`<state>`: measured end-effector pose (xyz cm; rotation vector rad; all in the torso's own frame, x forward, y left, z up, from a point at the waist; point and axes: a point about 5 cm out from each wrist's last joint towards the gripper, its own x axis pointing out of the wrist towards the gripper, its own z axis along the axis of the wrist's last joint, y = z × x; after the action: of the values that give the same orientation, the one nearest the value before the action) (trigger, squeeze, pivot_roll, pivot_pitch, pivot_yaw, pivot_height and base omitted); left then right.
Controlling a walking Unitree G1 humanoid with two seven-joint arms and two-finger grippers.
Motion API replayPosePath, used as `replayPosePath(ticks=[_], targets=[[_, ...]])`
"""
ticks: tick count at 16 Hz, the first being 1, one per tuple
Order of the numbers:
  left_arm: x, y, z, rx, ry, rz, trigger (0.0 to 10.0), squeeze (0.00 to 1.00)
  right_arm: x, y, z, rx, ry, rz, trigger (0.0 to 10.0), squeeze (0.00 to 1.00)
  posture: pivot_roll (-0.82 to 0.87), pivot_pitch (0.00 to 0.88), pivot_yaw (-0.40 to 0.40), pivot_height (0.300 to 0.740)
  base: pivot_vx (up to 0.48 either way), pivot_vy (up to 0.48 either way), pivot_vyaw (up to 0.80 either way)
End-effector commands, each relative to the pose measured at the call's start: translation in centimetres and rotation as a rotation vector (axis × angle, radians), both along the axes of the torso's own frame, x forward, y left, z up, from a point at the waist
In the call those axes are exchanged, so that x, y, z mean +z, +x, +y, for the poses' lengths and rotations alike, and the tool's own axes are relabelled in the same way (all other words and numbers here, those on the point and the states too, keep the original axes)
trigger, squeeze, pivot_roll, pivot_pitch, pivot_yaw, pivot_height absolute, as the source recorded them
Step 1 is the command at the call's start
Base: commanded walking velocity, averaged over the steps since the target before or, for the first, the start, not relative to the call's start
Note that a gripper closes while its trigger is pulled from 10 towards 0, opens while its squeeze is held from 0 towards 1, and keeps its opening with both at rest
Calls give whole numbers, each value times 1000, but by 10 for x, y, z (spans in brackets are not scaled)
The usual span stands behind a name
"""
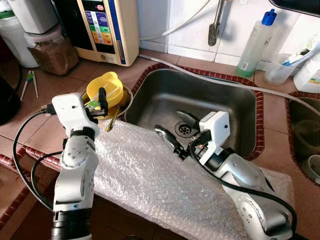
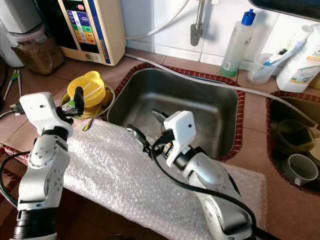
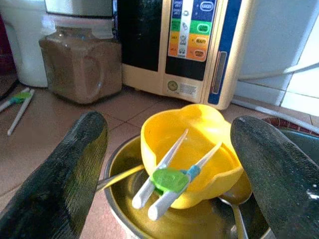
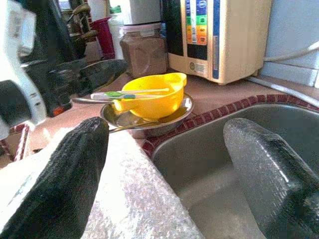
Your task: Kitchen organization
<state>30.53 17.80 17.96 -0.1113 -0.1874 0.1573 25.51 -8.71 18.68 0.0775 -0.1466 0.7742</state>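
Over the yellow bowl [image 3: 192, 149] the left gripper [image 3: 169, 164] hangs — fingers spread, empty, chopsticks [image 3: 172, 177] between.

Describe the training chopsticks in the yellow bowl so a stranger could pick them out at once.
Start at the steel sink; on the counter at its left sits a metal dish holding a yellow bowl. The training chopsticks lie across that bowl: two white sticks joined by a green clip, unlike the similar pair lying on bare counter.

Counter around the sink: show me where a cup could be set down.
Bare tile lies between the jar and the yellow bowl, and between the sink and the second basin. The back ledge by the soap bottle is crowded. Bubble wrap covers the front.
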Motion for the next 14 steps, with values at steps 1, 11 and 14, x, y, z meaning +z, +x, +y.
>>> replayPosePath(ticks=[1, 11, 14], targets=[[4, -3, 1, -6, -2, -15, 10000, 1000, 6, 1, -3, -20, 19, -17, 10000, 0, -73, 133, 35, 740, 0, 0, 0], [-16, 3, -7, -80, -70, 91, 9686, 0, -2, -3, -4, 98, -8, 45, 10000, 0, -76, 126, 38, 740, 0, 0, 0], [-20, 2, -7, -85, -112, 111, 0, 0, -2, -3, -4, 106, -8, 50, 10000, 0, -75, 124, 38, 740, 0, 0, 0]])
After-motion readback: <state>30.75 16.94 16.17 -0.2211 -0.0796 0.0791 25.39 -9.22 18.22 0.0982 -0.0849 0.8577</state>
